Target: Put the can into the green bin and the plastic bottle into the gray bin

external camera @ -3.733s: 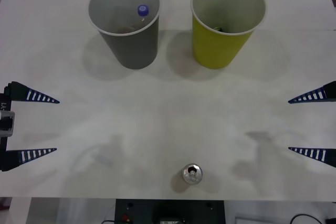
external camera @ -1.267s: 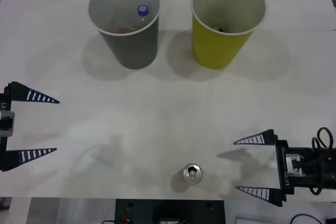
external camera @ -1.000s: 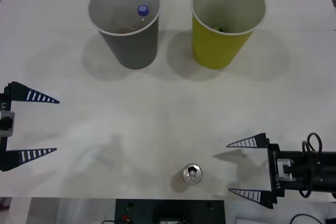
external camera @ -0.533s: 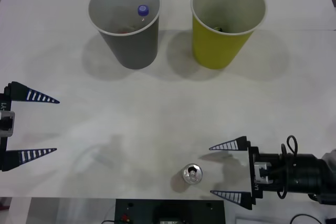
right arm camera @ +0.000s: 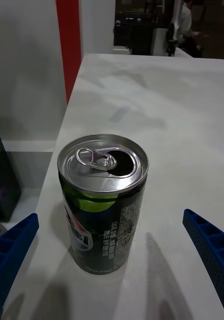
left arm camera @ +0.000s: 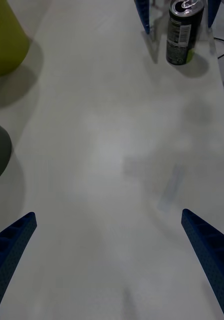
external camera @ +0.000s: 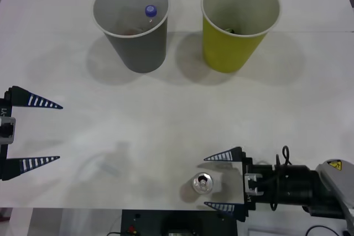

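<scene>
Right hand low at the near edge of the bench, fingers spread wide, pointing in from the right. Can upright just coming between the fingertips, nothing touching it. Pull tab on the silver top popped open, dark sides with a green patch. Left hand parked at the left edge of the bench, fingers apart too, well away from everything. Gray bin and green bin side by side at the far end, gray one on the left. Bottle already inside the gray bin, blue cap poking up near the rim.
</scene>
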